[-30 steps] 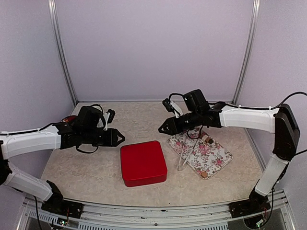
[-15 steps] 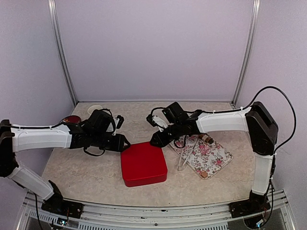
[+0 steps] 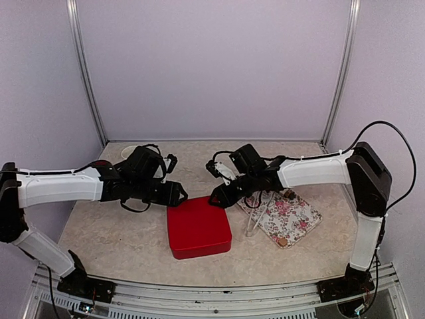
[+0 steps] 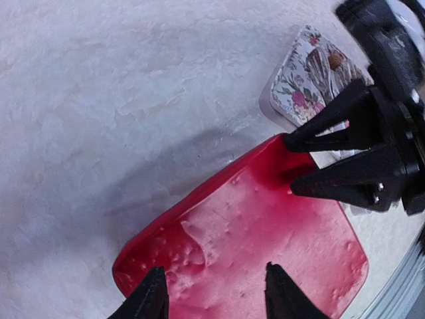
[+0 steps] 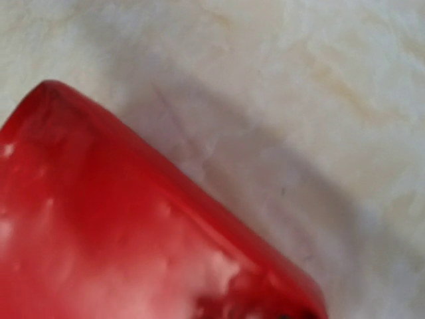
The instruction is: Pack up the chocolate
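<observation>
Marbled beige table [image 3: 113,239] walled in lilac, with bare surface to the left of and in front of the closed red box [image 3: 199,229]. The left gripper [image 3: 182,194] hangs at the box's far-left corner, fingers spread over the lid. The right gripper [image 3: 213,201] meets the far-right corner, jaws parted, perhaps touching it. Just right of the box, the floral tray [image 3: 299,219] carries the chocolate [image 3: 290,193], near the table's right edge.
</observation>
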Tool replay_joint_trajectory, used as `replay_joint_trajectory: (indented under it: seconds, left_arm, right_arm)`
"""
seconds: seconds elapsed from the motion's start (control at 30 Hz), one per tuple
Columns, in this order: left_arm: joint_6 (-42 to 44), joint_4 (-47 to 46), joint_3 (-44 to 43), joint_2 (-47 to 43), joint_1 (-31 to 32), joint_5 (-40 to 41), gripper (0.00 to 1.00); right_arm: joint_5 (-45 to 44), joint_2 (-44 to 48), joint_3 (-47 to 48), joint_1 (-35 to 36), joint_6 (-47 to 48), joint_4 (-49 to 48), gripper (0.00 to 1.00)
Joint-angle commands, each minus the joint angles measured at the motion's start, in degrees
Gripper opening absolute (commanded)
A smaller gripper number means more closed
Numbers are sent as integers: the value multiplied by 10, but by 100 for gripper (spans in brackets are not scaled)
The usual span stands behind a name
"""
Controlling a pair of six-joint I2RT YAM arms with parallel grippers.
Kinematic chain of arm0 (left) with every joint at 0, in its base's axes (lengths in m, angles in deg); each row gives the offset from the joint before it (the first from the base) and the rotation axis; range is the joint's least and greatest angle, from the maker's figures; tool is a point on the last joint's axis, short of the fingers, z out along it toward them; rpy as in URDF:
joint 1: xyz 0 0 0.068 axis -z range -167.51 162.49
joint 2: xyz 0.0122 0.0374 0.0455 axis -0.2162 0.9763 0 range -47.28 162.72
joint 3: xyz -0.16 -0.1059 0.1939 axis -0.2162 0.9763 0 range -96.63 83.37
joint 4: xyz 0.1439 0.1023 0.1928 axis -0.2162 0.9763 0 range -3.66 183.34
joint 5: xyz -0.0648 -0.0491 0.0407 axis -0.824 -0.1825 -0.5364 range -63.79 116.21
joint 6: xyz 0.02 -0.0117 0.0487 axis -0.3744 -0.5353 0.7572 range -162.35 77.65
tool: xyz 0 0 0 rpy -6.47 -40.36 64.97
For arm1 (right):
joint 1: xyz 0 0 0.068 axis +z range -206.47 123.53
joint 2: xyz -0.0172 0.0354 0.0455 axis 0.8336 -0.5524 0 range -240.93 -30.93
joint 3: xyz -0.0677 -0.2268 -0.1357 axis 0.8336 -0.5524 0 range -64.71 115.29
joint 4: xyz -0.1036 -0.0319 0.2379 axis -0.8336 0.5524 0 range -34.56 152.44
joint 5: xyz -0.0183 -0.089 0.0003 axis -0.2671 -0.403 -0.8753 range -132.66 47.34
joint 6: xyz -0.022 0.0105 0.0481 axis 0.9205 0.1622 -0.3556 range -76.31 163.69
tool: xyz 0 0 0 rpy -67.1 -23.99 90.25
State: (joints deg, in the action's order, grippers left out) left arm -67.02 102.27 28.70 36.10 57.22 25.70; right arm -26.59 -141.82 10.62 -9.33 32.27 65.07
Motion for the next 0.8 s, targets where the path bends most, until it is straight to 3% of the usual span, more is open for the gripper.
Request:
replay_joint_trajectory:
  seconds: [0.0, 0.1, 0.2, 0.33, 0.53, 0.67, 0.77]
  left_arm:
    - [-42, -25, 49, -49, 2, 26, 67]
    - [-86, -68, 112, -122, 10, 6, 81]
    - [-98, -77, 164, -186, 66, 35, 92]
    - [-178, -58, 222, -241, 105, 23, 87]
    - [-294, -101, 293, -275, 226, 12, 83]
    - [-312, -112, 289, -253, 287, 12, 83]
    - [-329, -169, 303, -215, 295, 3, 81]
  right_arm:
    - [13, 43, -25, -17, -3, 25, 49]
    - [41, 52, -19, -53, -6, -3, 60]
    - [69, 26, 6, -65, 2, -8, 64]
    - [109, -11, 29, -67, 11, -23, 66]
    - [154, -65, 56, -71, 28, -21, 69]
    - [174, -78, 49, -79, 27, -21, 64]
    - [177, -73, 28, -84, 20, -28, 53]
